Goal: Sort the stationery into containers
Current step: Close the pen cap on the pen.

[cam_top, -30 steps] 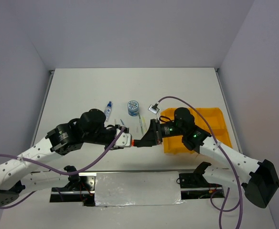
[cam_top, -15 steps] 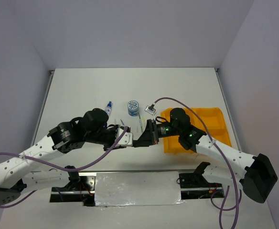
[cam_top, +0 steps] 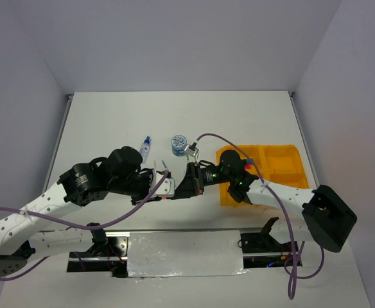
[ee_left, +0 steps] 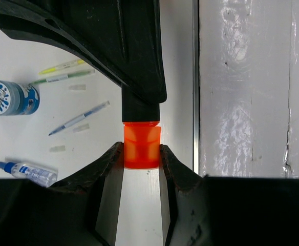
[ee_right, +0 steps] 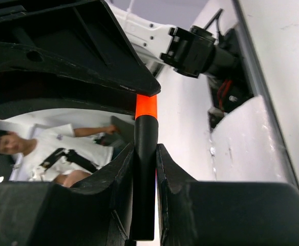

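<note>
Orange-capped highlighter shared mid-handover: my left pincer clamps its cap, right pincer its barrel. Next I'd release left, carry to tray at three o'clock.

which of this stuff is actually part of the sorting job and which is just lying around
Part of the job: orange-capped highlighter, thin pens, round blue-white pot, blue-capped bottle, orange-yellow tray.

Just there: purple cables, silver sheet at the near edge, person in the background.
</note>
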